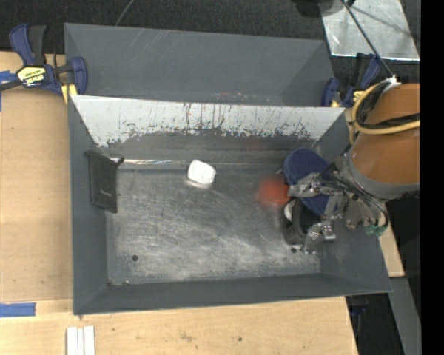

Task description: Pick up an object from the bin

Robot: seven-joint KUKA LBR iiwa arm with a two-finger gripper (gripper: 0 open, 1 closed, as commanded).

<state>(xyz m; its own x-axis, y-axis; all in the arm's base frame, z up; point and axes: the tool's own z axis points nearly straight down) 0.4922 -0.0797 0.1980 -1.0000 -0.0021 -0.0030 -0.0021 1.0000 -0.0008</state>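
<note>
My gripper (pixel 315 232) is low in the bin's right end, near the right wall. Just under and left of it lies a dark, black thing (pixel 292 224) on the floor. An orange-red rounded thing (pixel 271 193) lies a little up and left of the gripper. Behind it, by the back wall, is a blue thing (pixel 303 164), partly covered by the wrist. I cannot see anything held in the gripper.
A small white lump (pixel 201 173) lies near the back wall at the middle. A flat black rectangular piece (pixel 103 181) lies at the left end. The arm with its orange cover reaches in over the right rim.
</note>
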